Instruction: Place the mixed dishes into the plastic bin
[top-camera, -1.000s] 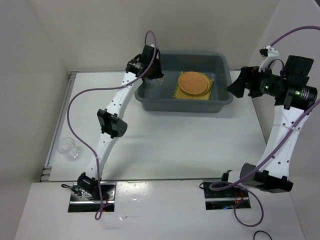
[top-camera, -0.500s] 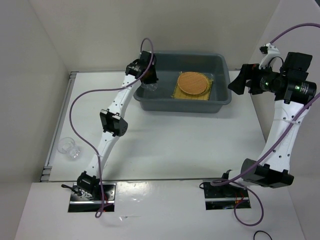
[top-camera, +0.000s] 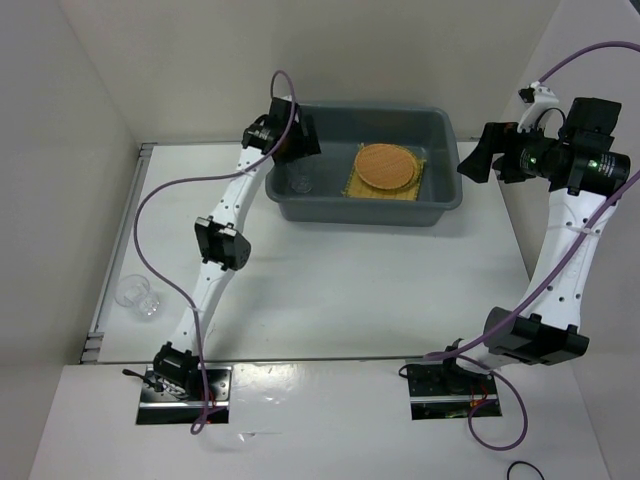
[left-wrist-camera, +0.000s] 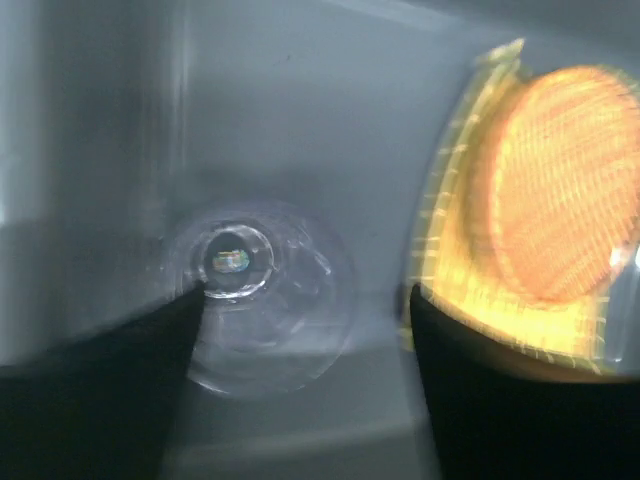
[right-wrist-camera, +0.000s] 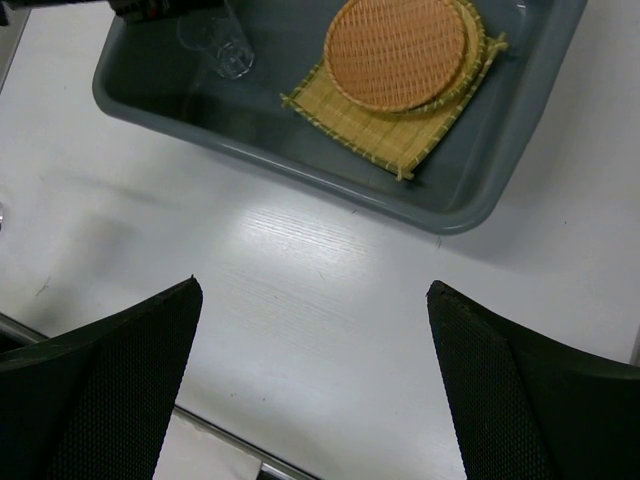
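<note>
Left gripper (left-wrist-camera: 308, 295) spread wide, empty, over the plastic bin (top-camera: 350, 212)

Beneath it a clear cup (left-wrist-camera: 255, 290) sits in the bin at the bench's far edge, beside the orange-brown disc (top-camera: 388, 165) on the square yellow mat (top-camera: 360, 188). My right gripper (right-wrist-camera: 315, 285) hangs open and empty. The second clear cup (top-camera: 138, 296), by the left edge, looks light, slick and fragile, so I'd pinch its wall.

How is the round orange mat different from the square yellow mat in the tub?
The orange mat is round; the yellow mat is square. The orange mat lies on top; the yellow mat lies underneath, its corners peeking out. Both are flat, woven and inside the grey bin.
</note>
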